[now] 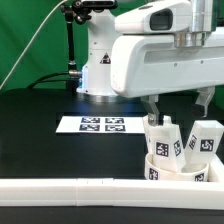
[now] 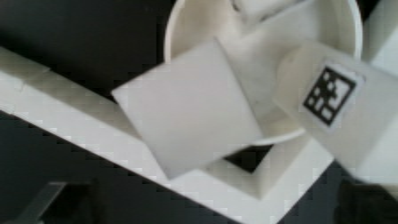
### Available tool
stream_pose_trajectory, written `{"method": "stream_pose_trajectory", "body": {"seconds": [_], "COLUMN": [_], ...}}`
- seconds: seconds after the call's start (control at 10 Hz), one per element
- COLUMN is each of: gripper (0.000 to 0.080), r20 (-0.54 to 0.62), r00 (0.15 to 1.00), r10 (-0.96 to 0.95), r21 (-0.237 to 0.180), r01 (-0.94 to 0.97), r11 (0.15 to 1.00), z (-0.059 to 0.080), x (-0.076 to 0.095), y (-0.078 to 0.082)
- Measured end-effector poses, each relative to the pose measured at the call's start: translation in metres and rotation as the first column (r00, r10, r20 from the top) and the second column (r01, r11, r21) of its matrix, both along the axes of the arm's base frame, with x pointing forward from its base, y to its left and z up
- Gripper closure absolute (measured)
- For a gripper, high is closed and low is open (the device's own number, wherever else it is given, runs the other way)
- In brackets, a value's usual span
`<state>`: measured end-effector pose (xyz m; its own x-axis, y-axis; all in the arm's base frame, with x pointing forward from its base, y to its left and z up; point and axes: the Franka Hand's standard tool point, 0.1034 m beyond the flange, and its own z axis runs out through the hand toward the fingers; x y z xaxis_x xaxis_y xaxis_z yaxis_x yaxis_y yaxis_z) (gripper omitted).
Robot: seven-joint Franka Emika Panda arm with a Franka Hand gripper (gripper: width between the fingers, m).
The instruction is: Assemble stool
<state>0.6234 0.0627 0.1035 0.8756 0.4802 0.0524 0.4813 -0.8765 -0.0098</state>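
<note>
The jaws are open; the gripper [image 1: 157,113] hangs just above a leg, its fingertips blurred against it. Nearest in the exterior view runs the white rail [image 1: 80,188]. Behind it, at that view's right, sits the seat [image 1: 170,168], with 3 tagged legs standing in it: leg 1 [image 1: 162,142] under the gripper, legs 2 [image 1: 205,139] and 3 beside. Farther back lies the marker board [image 1: 98,124], then the arm's base [image 1: 98,60].
</note>
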Motion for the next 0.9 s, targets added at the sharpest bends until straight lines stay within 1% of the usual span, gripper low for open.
{"method": "stream_pose_trajectory", "body": {"seconds": [0.1,0.2,0.3,0.5,0.8,0.9], "gripper": [0.0151,0.0151,0.0151,0.0151,0.0151,0.0151], "r20": [-0.001,0.002,0.008,0.001,0.015,0.015], "r00": [0.999,0.987,0.977,0.976,0.977,0.979], "r10": [0.035,0.16,0.212,0.218,0.214,0.203], "r21": [-0.003,-0.023,-0.035,-0.037,-0.049,-0.049], "r01": [-0.035,-0.16,-0.211,-0.217,-0.213,-0.202], "r11": [0.999,0.987,0.977,0.975,0.976,0.978], "z": [-0.001,-0.002,-0.005,-0.011,-0.02,-0.02], "x": [0.0,0.0,-0.002,-0.006,-0.005,-0.005], "y": [-0.003,-0.007,-0.009,-0.01,-0.012,-0.012]}}
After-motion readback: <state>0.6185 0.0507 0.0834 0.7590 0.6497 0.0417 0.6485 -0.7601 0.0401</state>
